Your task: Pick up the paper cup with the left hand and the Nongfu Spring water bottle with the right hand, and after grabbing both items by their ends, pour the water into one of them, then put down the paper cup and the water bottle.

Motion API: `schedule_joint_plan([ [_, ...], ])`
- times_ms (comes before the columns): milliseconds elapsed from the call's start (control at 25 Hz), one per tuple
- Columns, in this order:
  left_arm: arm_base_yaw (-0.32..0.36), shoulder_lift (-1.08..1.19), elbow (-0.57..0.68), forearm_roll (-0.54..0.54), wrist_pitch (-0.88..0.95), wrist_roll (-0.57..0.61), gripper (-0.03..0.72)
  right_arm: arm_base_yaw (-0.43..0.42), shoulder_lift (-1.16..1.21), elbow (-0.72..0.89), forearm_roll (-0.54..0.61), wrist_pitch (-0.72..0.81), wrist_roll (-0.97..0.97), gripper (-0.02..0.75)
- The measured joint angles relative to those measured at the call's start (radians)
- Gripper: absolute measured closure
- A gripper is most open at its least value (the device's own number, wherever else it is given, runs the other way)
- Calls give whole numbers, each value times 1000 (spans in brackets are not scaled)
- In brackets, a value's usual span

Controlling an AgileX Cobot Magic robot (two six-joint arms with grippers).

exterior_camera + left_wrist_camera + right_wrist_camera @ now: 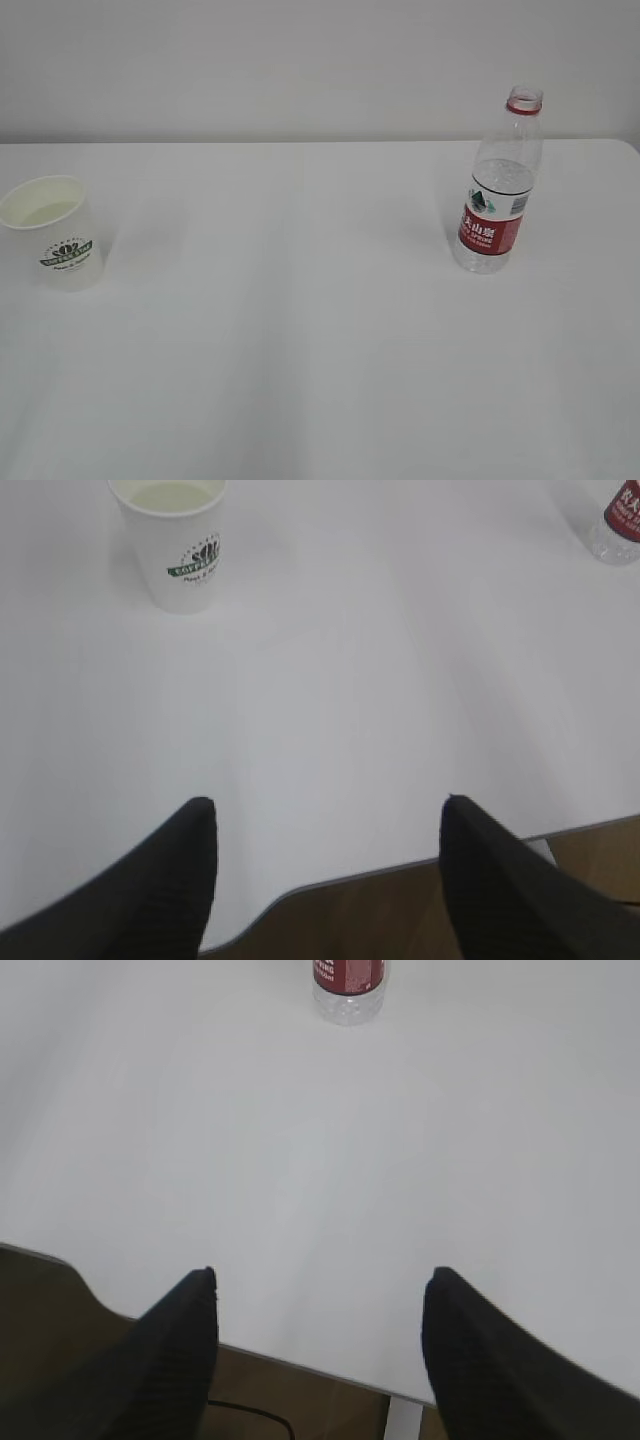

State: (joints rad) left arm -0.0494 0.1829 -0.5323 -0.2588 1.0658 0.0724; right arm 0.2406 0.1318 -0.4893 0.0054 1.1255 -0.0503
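The white paper cup (52,232) with a dark green logo stands upright at the table's left; the left wrist view shows the paper cup (176,545) far ahead with pale liquid inside. At the right stands the uncapped Nongfu Spring water bottle (499,185), red-labelled, holding some water. Only the bottle's base (349,987) shows in the right wrist view. My left gripper (328,805) is open and empty over the table's near edge, far from the cup. Likewise open and empty, my right gripper (320,1275) hangs well short of the bottle. Neither arm appears in the exterior view.
The white table (300,330) stretches between cup and bottle. Its near edge (380,872) and brown floor show under the left gripper; in the right wrist view the table edge (300,1362) and a black cable (255,1415) lie below. A pale wall (300,60) backs the table.
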Motion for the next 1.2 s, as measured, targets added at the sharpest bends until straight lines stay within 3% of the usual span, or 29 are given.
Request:
schedule_joint_plan([
  [360, 0, -179, 0, 0, 11, 0, 201, 0, -110, 0, 6, 6, 0, 247],
  [1200, 0, -179, 0, 0, 18, 0, 204, 0, -148, 0, 6, 6, 0, 248],
])
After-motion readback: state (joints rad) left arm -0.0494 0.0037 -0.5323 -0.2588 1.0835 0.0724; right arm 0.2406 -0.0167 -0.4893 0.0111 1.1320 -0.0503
